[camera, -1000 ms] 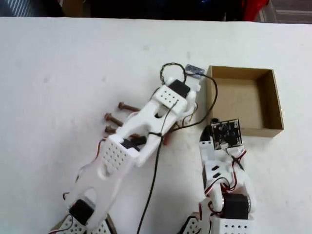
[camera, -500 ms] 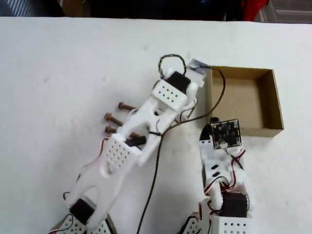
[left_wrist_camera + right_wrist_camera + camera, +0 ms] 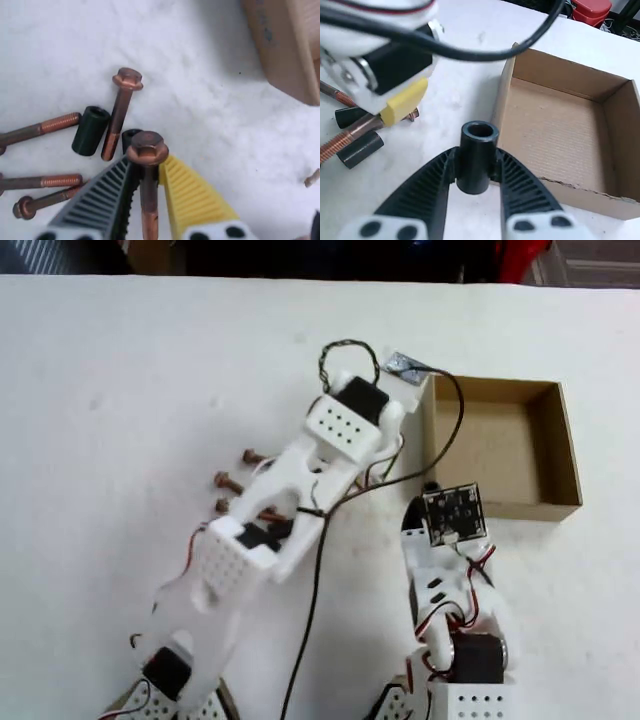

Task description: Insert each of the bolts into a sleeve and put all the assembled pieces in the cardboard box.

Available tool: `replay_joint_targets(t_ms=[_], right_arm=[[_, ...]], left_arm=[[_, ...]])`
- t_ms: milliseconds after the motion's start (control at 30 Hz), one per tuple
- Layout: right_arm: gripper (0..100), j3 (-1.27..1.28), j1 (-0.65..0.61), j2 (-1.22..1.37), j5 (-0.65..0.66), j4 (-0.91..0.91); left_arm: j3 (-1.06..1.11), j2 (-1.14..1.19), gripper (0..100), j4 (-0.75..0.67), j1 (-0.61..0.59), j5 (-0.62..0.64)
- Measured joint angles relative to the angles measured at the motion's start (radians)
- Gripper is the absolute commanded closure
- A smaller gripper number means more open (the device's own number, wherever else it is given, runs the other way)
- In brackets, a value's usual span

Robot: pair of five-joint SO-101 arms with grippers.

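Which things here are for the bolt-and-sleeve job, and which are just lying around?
For the job:
- left gripper holding a bolt
- right gripper holding a sleeve
- loose bolts
- loose sleeves
- cardboard box

Just lying about:
- small brown bit
- red thing in the background

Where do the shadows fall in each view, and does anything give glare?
High view: the table is evenly bright, with only faint shadows beside the arms. Left wrist view: a soft grey shadow lies on the table beside the cardboard box, and the head of the held bolt catches light. Right wrist view: the held sleeve shows no strong glare.
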Motion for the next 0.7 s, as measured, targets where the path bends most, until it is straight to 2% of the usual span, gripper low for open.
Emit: replay_joint_targets(t_ms=[300,567,700], right_arm=[[98.2,0.0,-0.008,0.0,0.0,0.0],[98.2,0.0,-0.201,0.0,-0.002,-0.06],[98.2,0.0,-0.255,0.0,-0.002,-0.095]], left_arm=[[0.318,-0.359,98,0.0,-0.041,-0.075],[0.572,-0.646,98,0.0,-0.158,-0.169],[0.709,-0.784,98,-0.012,-0.216,-0.236]])
